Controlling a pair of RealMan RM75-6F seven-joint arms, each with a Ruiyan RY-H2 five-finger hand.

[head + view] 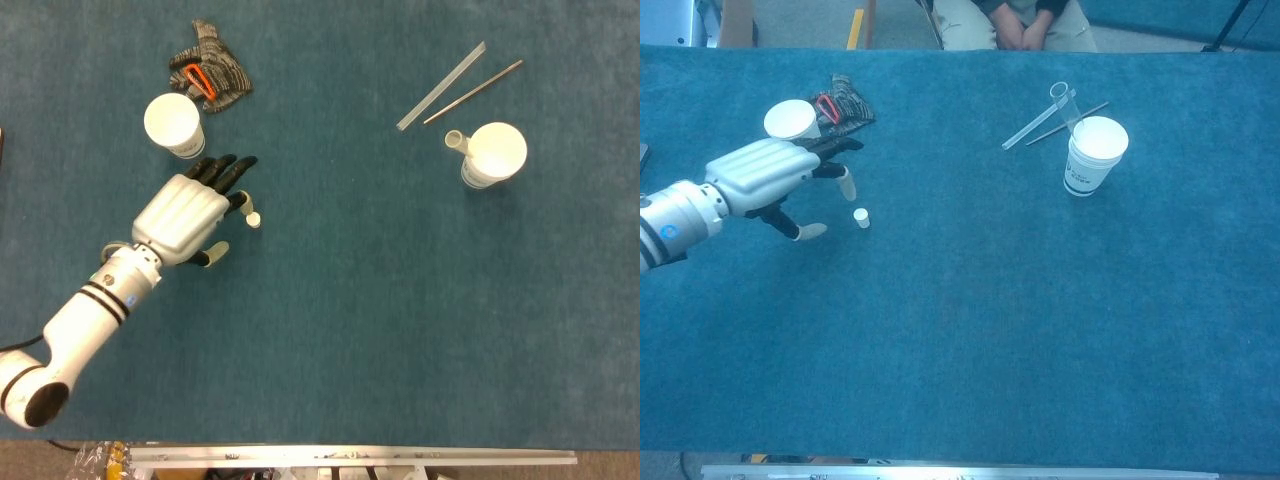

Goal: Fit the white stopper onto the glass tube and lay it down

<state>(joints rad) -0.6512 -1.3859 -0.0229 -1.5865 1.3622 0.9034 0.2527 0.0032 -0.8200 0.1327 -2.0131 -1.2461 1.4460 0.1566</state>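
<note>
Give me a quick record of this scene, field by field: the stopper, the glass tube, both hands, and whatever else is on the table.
stopper: white stopper standing on the blue table, not held
glass tube: glass tube upright, leaning against the right paper cup, uncapped
left hand: left hand just beside the stopper, fingers apart, holding nothing
right hand: not in view
other items: left paper cup; grey glove behind it; clear strip and thin rod lying at far right
task status: stopper not yet picked up
</note>
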